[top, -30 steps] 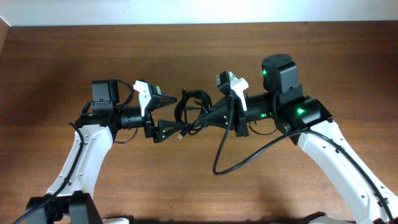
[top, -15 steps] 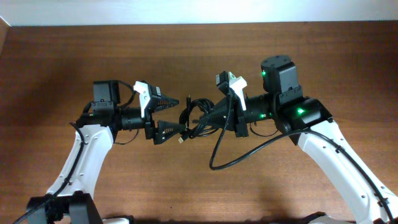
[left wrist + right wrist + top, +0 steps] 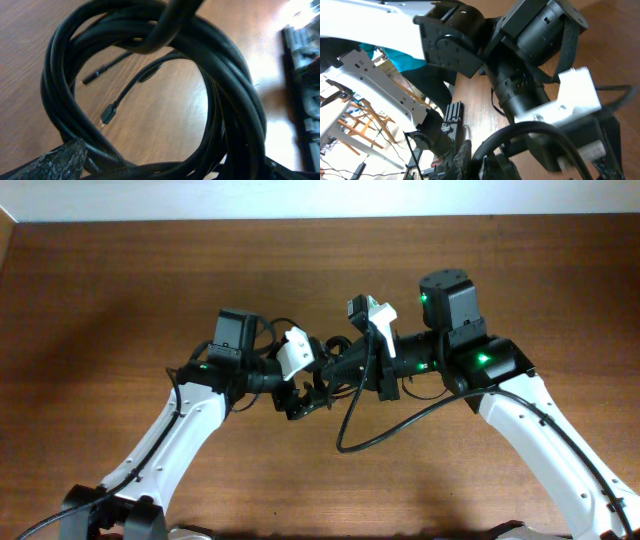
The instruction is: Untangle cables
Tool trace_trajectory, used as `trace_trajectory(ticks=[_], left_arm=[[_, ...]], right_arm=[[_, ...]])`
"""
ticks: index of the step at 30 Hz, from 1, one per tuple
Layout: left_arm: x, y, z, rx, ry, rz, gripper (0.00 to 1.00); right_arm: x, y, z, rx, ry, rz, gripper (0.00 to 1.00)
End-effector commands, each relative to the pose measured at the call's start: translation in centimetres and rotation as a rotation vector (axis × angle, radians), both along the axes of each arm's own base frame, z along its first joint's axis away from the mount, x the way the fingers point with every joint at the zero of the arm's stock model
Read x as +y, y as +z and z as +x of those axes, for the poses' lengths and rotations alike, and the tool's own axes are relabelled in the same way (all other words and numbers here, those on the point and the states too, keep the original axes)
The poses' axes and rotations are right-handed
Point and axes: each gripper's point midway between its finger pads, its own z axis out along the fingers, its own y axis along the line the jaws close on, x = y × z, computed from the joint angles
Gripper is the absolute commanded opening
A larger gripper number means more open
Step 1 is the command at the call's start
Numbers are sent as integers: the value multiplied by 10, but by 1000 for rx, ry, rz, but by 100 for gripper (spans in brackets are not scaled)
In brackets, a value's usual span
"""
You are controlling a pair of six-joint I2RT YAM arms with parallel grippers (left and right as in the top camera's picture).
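The cables [image 3: 322,375] are a black coiled bundle held above the table between my two grippers. The long cord [image 3: 345,442] that hangs in a loop beside it is my right arm's own. My right gripper [image 3: 335,368] is shut on the bundle; in the right wrist view a thick cable [image 3: 530,131] arches out of its jaws [image 3: 485,160]. My left gripper [image 3: 305,385] is pushed into the bundle from the left. In the left wrist view the coil [image 3: 235,75] fills the frame, a small plug end [image 3: 106,117] hangs inside it, and strands lie across the wide-apart jaws [image 3: 165,172].
The brown wooden table [image 3: 120,290] runs to a pale wall edge at the back. The left arm's wrist [image 3: 520,90] sits close in front of the right wrist camera. The right arm's base [image 3: 447,295] stands at the front right.
My left arm has swung right and its gripper has gone from standing apart at the left into the cable bundle. The right gripper has kept still, holding the bundle.
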Motion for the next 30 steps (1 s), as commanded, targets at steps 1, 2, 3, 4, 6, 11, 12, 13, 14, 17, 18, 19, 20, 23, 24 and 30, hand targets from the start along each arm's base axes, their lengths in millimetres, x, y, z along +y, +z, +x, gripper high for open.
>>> trace_trajectory(ticks=[1, 2, 3, 4, 6, 11, 12, 13, 14, 17, 18, 19, 20, 23, 24, 30], left_arm=[[19, -15, 22, -40, 138, 156, 98], [24, -17, 28, -29, 197, 176, 99], [31, -19, 36, -19, 266, 202, 100], [36, -20, 42, -9, 322, 217, 98], [36, -20, 43, -9, 330, 213, 84], [36, -19, 45, -17, 331, 210, 10], [36, -19, 45, -16, 331, 210, 4], [36, -19, 45, -15, 333, 209, 0], [36, -19, 45, -15, 333, 209, 0], [51, -19, 55, 30, 449, 203, 0], [61, -19, 60, 62, 509, 192, 0], [70, -19, 63, 96, 561, 173, 0], [78, -19, 66, 128, 610, 156, 0], [79, -17, 66, 149, 610, 125, 0], [79, -17, 66, 149, 610, 125, 0], [79, -17, 66, 151, 611, 124, 99]], right_arm=[[-1, 23, -9, -61, 37, 51, 4], [-1, 23, -9, -61, 37, 51, 4], [-1, 23, -9, -61, 37, 51, 4], [-1, 23, -9, -61, 37, 51, 4], [-1, 23, -9, -60, 37, 51, 4], [-1, 23, -9, -60, 36, 50, 4], [-1, 23, -9, -60, 36, 50, 4], [-1, 23, -9, -60, 36, 50, 4], [-1, 23, -9, -60, 36, 50, 4], [-1, 21, -8, -55, 26, 40, 4], [-2, 18, -5, -49, 5, 22, 4], [-3, 12, -1, -45, -24, -5, 4], [-5, 5, 6, -40, -69, -46, 4], [-23, -36, 34, -17, -279, -267, 4], [-36, -55, 43, -7, -369, -378, 4], [-67, -85, 52, 14, -503, -582, 4]])
